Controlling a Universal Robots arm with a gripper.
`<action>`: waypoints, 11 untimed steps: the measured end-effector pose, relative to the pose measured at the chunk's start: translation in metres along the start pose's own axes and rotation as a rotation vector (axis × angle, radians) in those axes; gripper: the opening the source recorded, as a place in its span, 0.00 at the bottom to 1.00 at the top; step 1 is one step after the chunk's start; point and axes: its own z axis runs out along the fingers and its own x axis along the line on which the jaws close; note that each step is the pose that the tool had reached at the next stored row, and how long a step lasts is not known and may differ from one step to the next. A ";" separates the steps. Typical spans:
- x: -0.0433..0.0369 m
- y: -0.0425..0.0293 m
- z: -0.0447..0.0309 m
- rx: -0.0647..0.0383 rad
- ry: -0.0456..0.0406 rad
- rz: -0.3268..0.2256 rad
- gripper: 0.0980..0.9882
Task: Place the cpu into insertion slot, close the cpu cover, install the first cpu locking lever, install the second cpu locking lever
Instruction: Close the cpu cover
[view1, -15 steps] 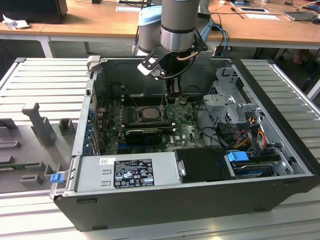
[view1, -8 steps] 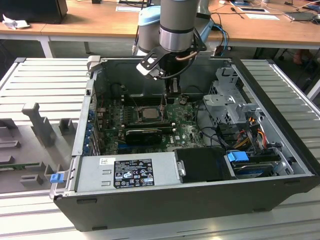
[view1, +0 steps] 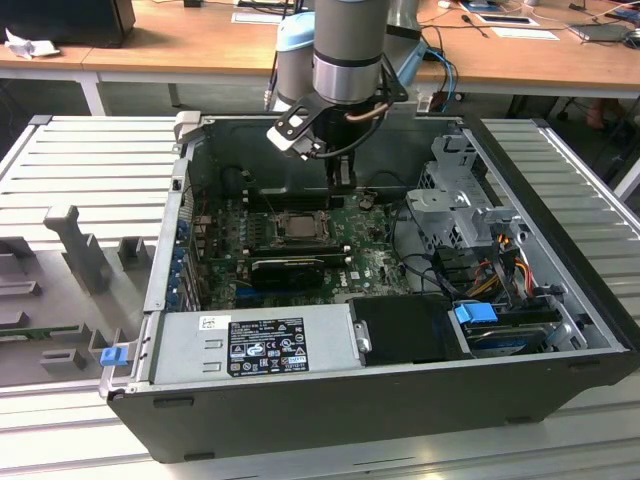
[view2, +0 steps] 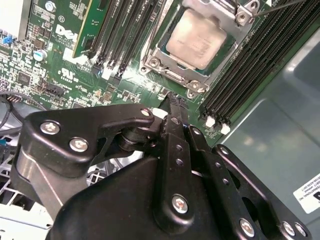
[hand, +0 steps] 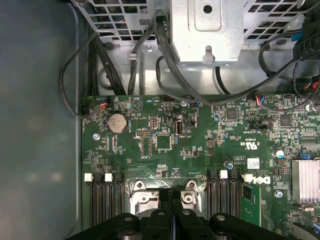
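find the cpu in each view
Exterior view: cpu mid-board, at the exterior view's left of the gripper.
Second wrist view: cpu in its silver frame, beyond the gripper.
First wrist view: hidden behind the gripper; frame corners show.
Shared landmark: black memory slots flanking the frame.

The cpu (view2: 196, 44) has a pale, matt metal top; the cpu cover (view2: 159, 52) is bright bare metal; the motherboard (hand: 165, 135) is glossy green; the gripper (view2: 173, 102) is smooth, slightly shiny black
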 end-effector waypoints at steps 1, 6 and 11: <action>0.0000 -0.0004 0.0000 0.000 0.0001 0.000 0.01; -0.0001 -0.0012 -0.0001 0.000 0.0000 0.000 0.01; -0.0001 -0.0018 -0.0001 0.000 0.0000 0.000 0.01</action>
